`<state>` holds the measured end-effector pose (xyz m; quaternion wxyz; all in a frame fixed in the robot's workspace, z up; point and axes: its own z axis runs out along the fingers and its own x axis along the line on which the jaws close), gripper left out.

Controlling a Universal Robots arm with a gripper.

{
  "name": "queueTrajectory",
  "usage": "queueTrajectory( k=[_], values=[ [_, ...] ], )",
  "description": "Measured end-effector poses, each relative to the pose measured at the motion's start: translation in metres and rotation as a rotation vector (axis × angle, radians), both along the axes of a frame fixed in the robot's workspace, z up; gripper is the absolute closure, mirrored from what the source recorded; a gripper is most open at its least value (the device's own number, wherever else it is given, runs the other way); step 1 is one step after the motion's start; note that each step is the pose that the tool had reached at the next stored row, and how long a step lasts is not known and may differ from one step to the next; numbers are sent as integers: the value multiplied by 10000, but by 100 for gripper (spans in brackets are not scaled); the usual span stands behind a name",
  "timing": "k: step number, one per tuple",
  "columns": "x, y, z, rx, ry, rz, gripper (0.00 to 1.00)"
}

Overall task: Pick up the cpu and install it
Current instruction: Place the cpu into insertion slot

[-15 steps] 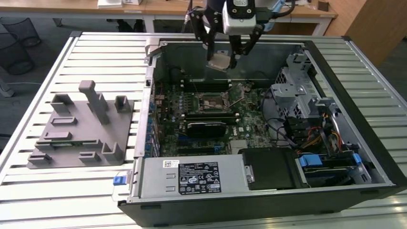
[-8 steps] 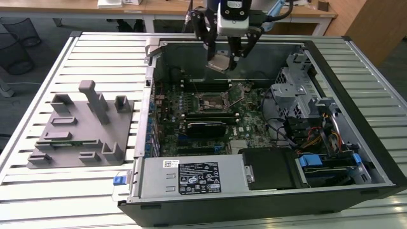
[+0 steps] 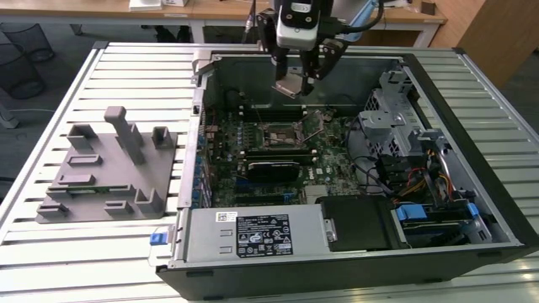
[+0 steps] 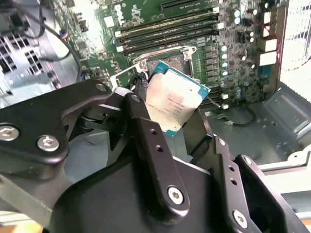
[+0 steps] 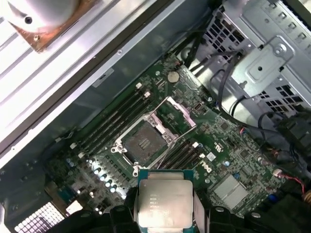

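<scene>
The cpu [image 4: 176,103] is a flat square chip with a pale silvery top and a thin green edge. My gripper [image 3: 302,81] is shut on it, one finger [image 4: 146,131] on each of two opposite edges. In the exterior view the cpu [image 3: 289,85] hangs tilted above the back of the open computer case. The motherboard's socket [image 5: 144,141] lies below with its metal load frame [image 5: 175,110] swung open. In the first wrist view the cpu [image 5: 164,200] sits between the fingers, set off to one side of the socket. The socket [image 3: 281,135] is well below the gripper.
The open computer case [image 3: 421,126] holds the green motherboard [image 3: 278,158], memory slots [image 5: 116,119], a drive cage [image 3: 396,120] and cables. A grey fixture plate with upright blocks [image 3: 110,170] lies on the slatted table at the exterior view's left.
</scene>
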<state>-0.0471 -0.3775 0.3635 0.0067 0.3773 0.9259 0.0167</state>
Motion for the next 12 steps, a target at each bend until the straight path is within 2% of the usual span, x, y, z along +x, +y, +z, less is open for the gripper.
queueTrajectory(
  k=[12],
  values=[
    [0, 1, -41, -1, 1, -2040, 46]
  ],
)
